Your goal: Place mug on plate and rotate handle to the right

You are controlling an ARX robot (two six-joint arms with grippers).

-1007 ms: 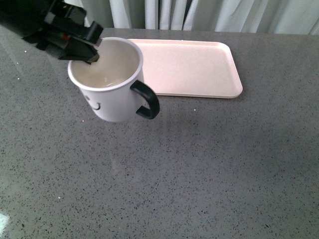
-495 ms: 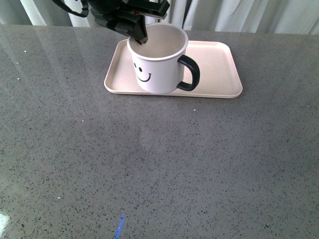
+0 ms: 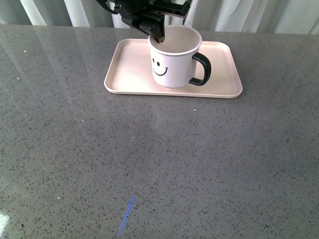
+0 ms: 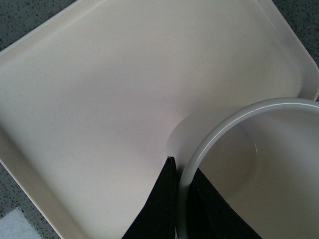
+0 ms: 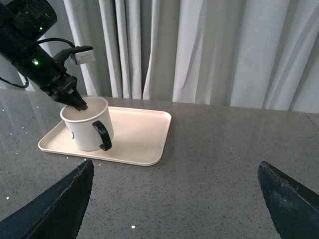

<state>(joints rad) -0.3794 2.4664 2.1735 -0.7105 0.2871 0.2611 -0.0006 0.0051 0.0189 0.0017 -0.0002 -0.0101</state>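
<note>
Our right gripper (image 5: 175, 163) hangs spread wide, well short of the plate (image 3: 129, 74); the mug (image 3: 172, 64) is held upright just above the plate's middle, handle (image 3: 202, 69) toward its right end; our left gripper (image 3: 158, 36) pinches the mug's far-left rim.

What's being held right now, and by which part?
The left pincer grips the mug by its rim, one finger inside, one outside, away from the handle. The right pincer holds nothing.
</note>
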